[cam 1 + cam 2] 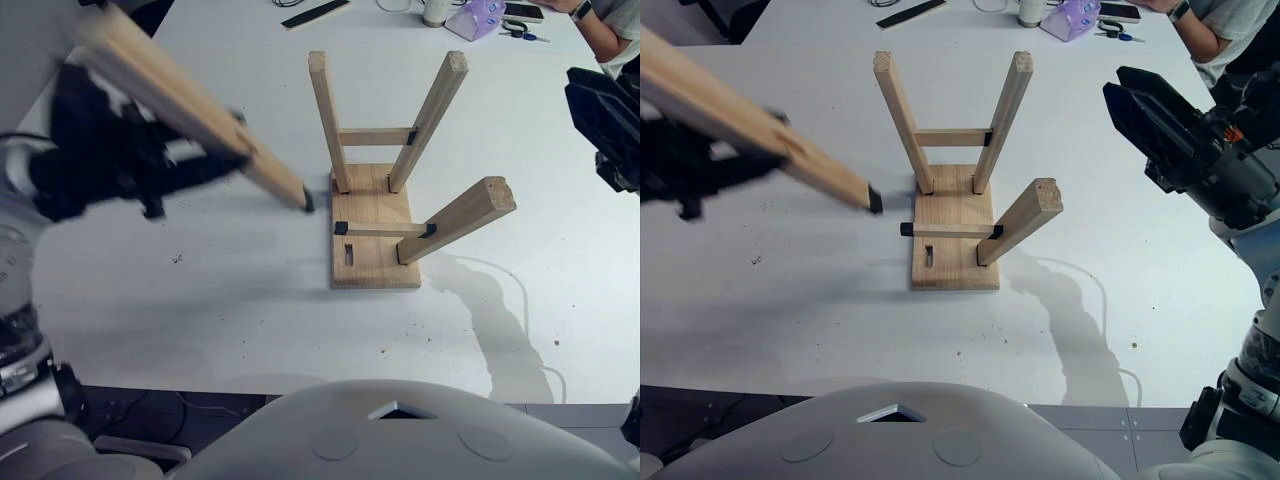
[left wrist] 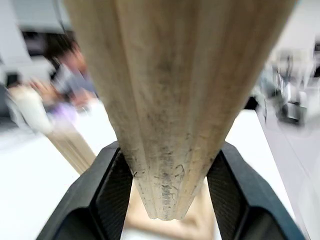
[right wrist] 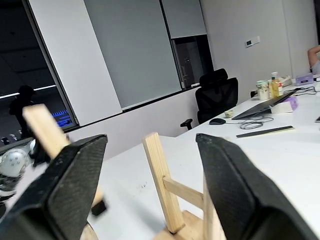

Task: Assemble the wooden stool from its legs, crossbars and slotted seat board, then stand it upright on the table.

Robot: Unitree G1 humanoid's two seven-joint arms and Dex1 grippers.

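Note:
The slotted seat board [image 1: 372, 262] lies flat on the white table [image 1: 200, 290]. Two legs [image 1: 328, 120] stand in its far slots, joined by a crossbar [image 1: 375, 136]. A third leg [image 1: 457, 220] leans from the near right slot, with a crossbar [image 1: 380, 229] sticking out leftward. My left gripper [image 1: 195, 160] is shut on the fourth leg [image 1: 190, 105], held slanted in the air left of the board, its black-tipped end near the board's far left corner. My right gripper [image 1: 1145, 115] hangs open in the air to the right of the stool, holding nothing; its fingers [image 3: 235, 195] frame the upright legs.
At the table's far edge lie a black strip [image 1: 315, 13], a purple pouch [image 1: 477, 18] and scissors [image 1: 522, 32]. A person's arm [image 1: 600, 25] rests at the far right corner. An office chair [image 3: 216, 97] stands beyond the table.

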